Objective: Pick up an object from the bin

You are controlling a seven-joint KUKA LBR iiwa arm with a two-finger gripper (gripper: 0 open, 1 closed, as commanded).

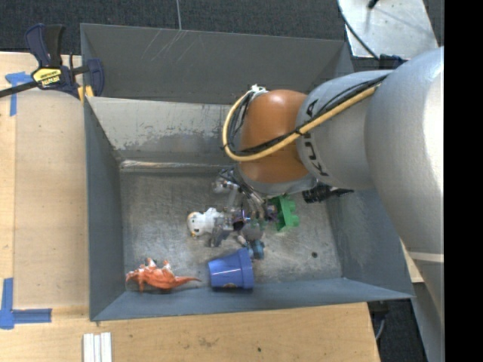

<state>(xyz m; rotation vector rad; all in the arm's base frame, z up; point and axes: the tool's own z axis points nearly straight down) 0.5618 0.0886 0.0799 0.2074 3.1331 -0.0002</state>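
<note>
Though scarcely legible, lettering (312, 155) on arm (377, 134) above claw (243, 219)

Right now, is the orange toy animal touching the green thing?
No, the orange toy animal lies left of the blue cup, well apart from the green thing.

A dark, finely textured floor (249, 2) is seen across the top of the view. It is crossed from the upper edge downward by a thin pale line (177, 2). At the upper right, a white panel (396, 21) is laid over the dark floor and is brightly lit. A black cable (353, 35) is curved along the panel's left edge.
</note>
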